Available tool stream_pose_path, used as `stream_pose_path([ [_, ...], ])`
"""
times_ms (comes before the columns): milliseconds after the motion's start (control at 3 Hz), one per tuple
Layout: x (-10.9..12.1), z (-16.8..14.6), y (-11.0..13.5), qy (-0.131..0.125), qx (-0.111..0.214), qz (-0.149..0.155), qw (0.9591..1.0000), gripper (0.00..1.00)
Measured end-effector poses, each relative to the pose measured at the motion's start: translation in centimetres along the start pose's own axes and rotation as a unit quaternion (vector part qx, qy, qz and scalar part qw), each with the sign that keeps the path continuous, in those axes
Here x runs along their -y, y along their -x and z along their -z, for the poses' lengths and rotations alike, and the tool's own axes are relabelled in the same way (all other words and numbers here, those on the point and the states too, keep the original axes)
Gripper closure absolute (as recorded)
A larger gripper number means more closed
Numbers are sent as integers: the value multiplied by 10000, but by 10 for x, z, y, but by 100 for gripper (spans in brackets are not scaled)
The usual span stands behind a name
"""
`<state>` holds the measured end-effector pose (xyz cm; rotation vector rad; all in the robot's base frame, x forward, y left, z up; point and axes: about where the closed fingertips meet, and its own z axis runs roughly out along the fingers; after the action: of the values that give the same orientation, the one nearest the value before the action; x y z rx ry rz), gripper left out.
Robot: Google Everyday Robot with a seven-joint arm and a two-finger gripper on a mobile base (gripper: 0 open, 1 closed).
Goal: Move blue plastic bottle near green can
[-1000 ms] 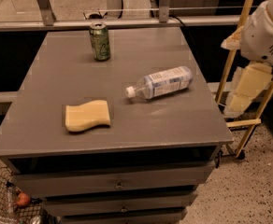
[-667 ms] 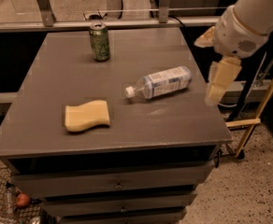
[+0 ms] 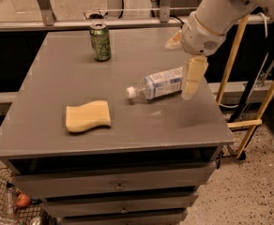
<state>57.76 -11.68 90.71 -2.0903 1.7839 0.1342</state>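
The blue plastic bottle (image 3: 158,84) lies on its side in the right half of the grey table (image 3: 127,125), white cap pointing left. The green can (image 3: 100,41) stands upright near the table's far edge, left of centre and well apart from the bottle. My gripper (image 3: 178,71) hangs from the white arm over the table's right side, just above the bottle's base end. Its two cream fingers (image 3: 192,78) are spread apart, one in front of the bottle's base and one behind it. They hold nothing.
A yellow sponge (image 3: 87,116) lies at the front left of the table. Drawers sit under the tabletop. Wooden poles (image 3: 261,102) stand to the right, a wire basket (image 3: 10,205) at the lower left, and a rail runs behind the table.
The arm has swung in from the right edge of the view to over the table, bringing the gripper above the bottle's base end. Bottle, can and sponge have not moved.
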Motion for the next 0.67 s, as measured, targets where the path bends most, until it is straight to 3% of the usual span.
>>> stream_pose_path([
  [333, 9, -28, 6, 192, -178, 126, 9996, 0],
  [667, 11, -56, 3, 437, -376, 13, 9983, 0],
])
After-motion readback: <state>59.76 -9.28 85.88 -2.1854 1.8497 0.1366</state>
